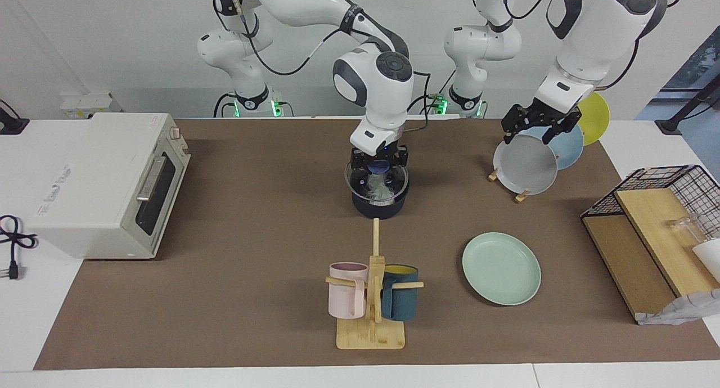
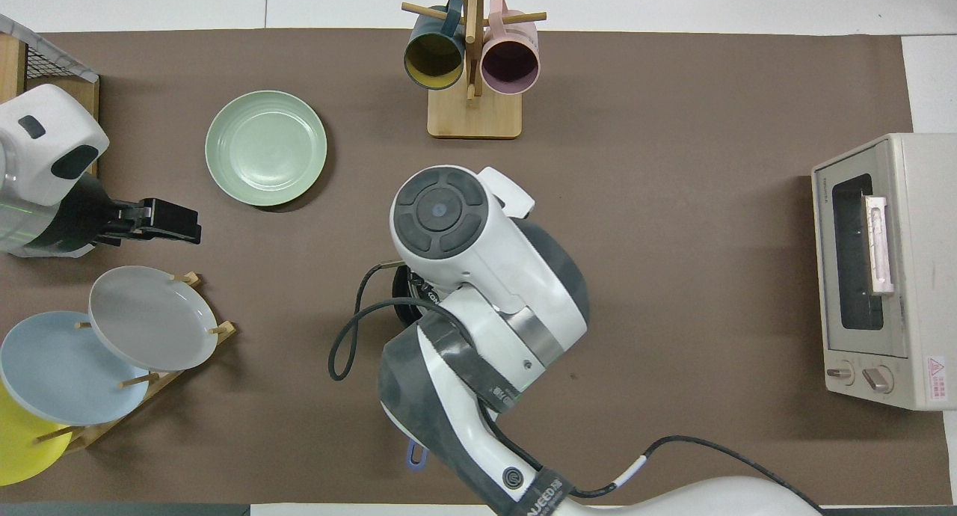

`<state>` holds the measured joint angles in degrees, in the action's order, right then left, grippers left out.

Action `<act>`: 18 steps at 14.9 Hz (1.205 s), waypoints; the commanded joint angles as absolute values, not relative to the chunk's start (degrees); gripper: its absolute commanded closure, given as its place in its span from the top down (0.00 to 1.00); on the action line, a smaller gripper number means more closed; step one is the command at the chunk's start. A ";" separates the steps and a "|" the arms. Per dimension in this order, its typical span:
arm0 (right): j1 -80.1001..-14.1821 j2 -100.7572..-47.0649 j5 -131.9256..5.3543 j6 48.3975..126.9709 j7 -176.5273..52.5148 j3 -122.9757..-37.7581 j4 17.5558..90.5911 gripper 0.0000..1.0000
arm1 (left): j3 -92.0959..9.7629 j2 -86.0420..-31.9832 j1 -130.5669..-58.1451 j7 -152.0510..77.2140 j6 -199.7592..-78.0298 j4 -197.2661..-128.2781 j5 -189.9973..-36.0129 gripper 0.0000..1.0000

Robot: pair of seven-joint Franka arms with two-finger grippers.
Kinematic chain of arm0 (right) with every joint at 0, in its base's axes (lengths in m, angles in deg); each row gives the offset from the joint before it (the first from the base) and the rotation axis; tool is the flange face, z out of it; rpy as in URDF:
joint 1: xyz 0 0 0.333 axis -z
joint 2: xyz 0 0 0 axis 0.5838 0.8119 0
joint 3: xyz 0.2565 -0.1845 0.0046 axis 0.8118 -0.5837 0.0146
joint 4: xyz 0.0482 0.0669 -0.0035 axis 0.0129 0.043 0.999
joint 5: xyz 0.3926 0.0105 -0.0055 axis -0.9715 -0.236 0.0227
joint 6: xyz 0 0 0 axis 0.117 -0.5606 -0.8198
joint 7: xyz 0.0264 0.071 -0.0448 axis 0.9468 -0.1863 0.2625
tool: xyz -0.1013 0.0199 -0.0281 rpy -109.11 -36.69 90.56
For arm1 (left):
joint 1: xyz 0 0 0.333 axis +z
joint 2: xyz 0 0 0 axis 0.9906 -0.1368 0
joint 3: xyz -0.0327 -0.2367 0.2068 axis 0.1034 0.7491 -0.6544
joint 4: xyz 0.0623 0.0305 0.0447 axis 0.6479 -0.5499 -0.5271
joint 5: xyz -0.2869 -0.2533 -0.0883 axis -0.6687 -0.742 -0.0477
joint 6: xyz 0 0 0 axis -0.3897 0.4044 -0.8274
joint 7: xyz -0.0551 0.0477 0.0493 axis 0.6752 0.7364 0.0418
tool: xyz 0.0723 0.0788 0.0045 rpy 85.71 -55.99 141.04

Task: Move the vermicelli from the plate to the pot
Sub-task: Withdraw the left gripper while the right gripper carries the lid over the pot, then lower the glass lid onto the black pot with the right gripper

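Here the right hand point(image 1: 377, 164) points straight down over the pot point(image 1: 379, 205), holding its clear glass lid by the knob.

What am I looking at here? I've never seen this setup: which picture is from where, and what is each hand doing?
These are two white robot arms at a table. One picture faces them from across the table; the other looks down from above their own end.

The right hand is down at the mouth of the dark pot, where the clear glass lid shows; from above, the arm hides the pot. The mint-green plate lies bare, farther from the robots.

The left hand waits over the plate rack, holding nothing.

Also on the table: a mug stand, a toaster oven and a wire basket.
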<state>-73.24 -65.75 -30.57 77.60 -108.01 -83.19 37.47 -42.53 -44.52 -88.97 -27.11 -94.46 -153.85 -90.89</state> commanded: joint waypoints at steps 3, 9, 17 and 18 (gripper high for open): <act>-72.63 -65.08 -29.71 78.89 -109.12 -83.17 37.24 0.42 | -41.82 -44.03 -87.59 -26.63 -93.06 -153.42 -89.19 1.00; -72.72 -64.64 -30.76 81.97 -109.12 -83.09 40.23 0.42 | -41.73 -44.82 -88.38 -26.81 -89.29 -149.29 -88.40 1.00; -72.37 -64.73 -34.02 81.80 -109.12 -83.09 40.85 0.42 | -41.12 -48.07 -87.50 -26.90 -85.06 -142.25 -86.29 1.00; -72.45 -64.82 -34.01 81.88 -109.12 -83.09 41.20 0.42 | -40.68 -47.99 -87.15 -26.90 -85.24 -142.60 -86.29 1.00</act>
<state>-72.87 -63.86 -33.44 81.12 -108.06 -83.58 39.88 -41.81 -46.93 -88.26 -27.12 -86.32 -144.07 -87.74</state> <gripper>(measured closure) 0.551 0.000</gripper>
